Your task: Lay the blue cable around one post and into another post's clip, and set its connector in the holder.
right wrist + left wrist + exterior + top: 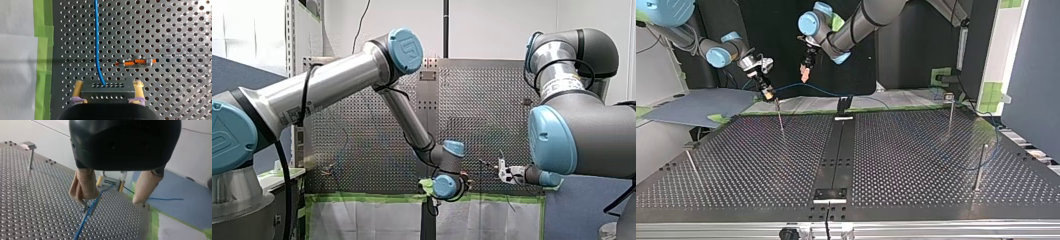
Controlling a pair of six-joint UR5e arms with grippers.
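While right pincer point(108, 85) clamps connector point(106, 92), blue cable point(96, 37) runs ahead, left pincer point(110, 199) spread

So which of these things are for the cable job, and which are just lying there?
For the job:
- blue cable
- connector
- posts
- orange clip on a post
- black bracket at the table's far edge, maybe the holder

Just lying about:
- green tape
- blue mat
- white paper

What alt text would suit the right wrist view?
My right gripper, with yellow pads, clamps a dark grey perforated connector block, from which a thin blue cable runs ahead over the perforated metal table. A small orange-striped metal clip shows beside the cable.
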